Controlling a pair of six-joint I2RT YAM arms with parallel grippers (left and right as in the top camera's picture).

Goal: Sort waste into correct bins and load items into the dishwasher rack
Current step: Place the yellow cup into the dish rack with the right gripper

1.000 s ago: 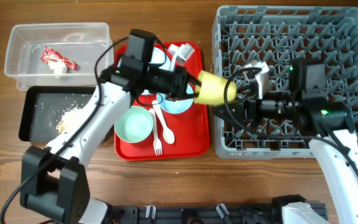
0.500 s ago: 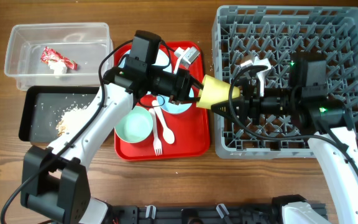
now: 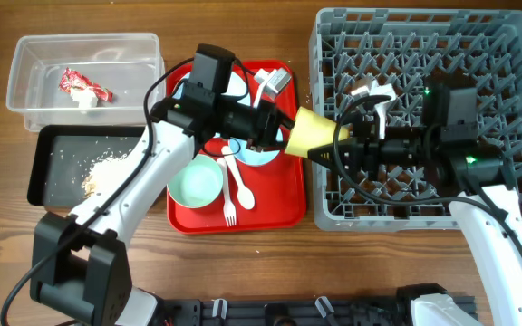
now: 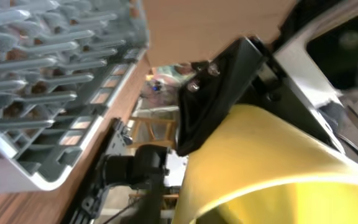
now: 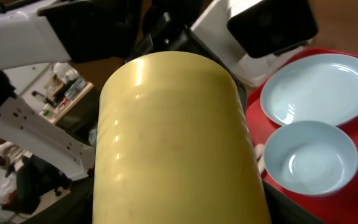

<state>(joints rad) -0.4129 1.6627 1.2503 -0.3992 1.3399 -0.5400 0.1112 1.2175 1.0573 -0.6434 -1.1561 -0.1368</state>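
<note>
The small yellow cup [image 3: 308, 133] hangs on its side in the air between the red tray and the grey dishwasher rack [image 3: 424, 27]. My left gripper [image 3: 282, 131] is shut on its rim end. My right gripper [image 3: 338, 149] reaches from over the rack and closes round its other end. The cup fills the right wrist view [image 5: 179, 137], with dark fingers against both its sides. It also shows in the left wrist view [image 4: 260, 162]. The light blue plate [image 5: 319, 87], light blue bowl [image 5: 309, 155], pale green bowl [image 3: 196, 181], white spoon [image 3: 238, 181] and fork [image 3: 227, 204] lie on the red tray.
The red tray [image 3: 284, 204] sits left of the rack. The clear tub [image 3: 25, 100] at far left holds the red-and-white wrapper [image 3: 84, 84]. The black tray [image 3: 43, 167] below it holds crumbly scraps [image 3: 102, 167]. The rack is empty.
One second ago the cup was held by the left gripper alone. It stayed between the tray and the rack, and the right gripper closed on it. Both grippers have moved slightly in the last half second.
</note>
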